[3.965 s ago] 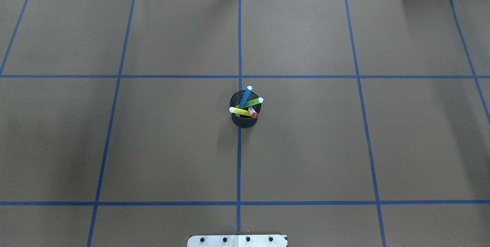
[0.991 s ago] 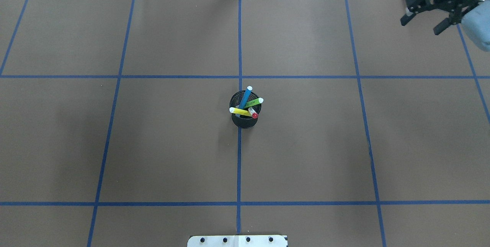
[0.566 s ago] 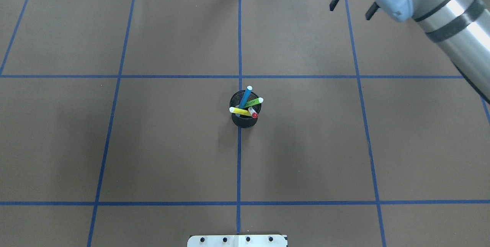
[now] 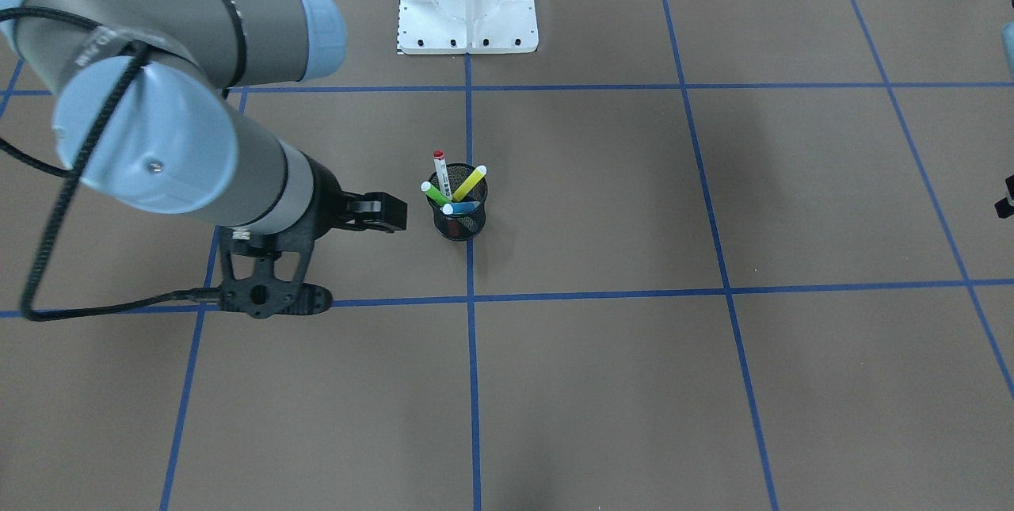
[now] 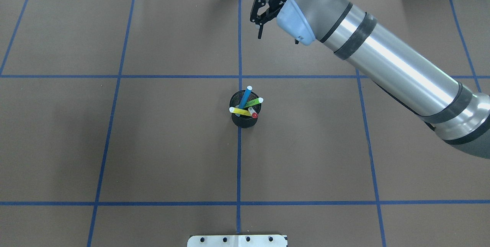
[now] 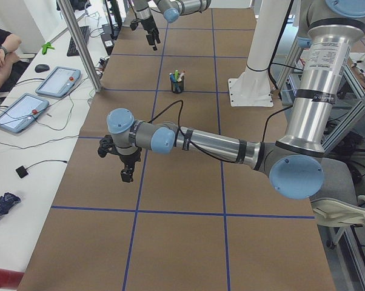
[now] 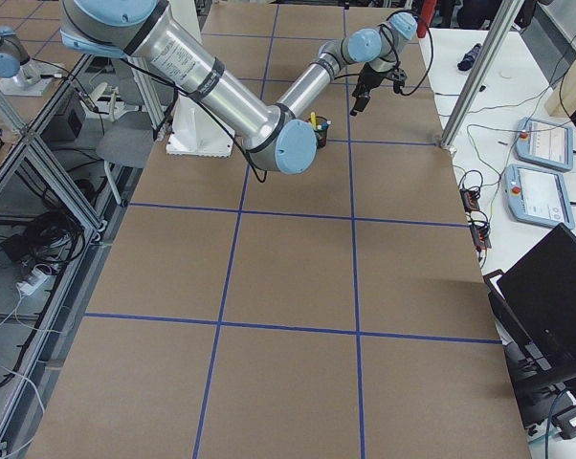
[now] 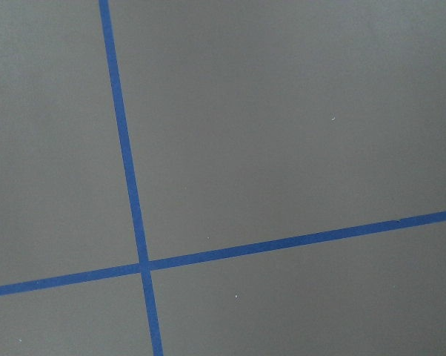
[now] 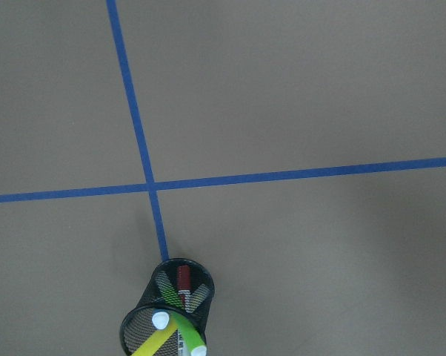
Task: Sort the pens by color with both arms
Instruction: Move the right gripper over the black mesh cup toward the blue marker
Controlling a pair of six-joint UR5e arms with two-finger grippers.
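**Nothing sorted yet, first pick being set up**

The pens [image 4: 467, 184] are standing together in a black mesh cup [image 5: 244, 121], none of them laid out by colour. The blue highlighter [image 5: 245, 95], green highlighter [image 5: 254, 102], yellow highlighter [image 5: 240, 112] and red-capped white marker [image 5: 252, 111] are leaning outward on the rim. Their ends are fanning above it, which is leaving each a free stub to pinch.

The cup is sitting on the centre blue tape line [image 5: 239, 162], mid-table on the brown paper [image 5: 172, 143]. The right gripper [image 4: 394, 215] is hovering beyond the cup on the side away from the robot. Its jaws are spread and empty, probably ready to drop over one pen end. Its wrist camera is catching the cup only at the bottom edge, so it is not yet lined up.

The left gripper [image 6: 127, 174] is hanging over bare paper well off to the left, likely keeping clear. Its jaws are standing open.
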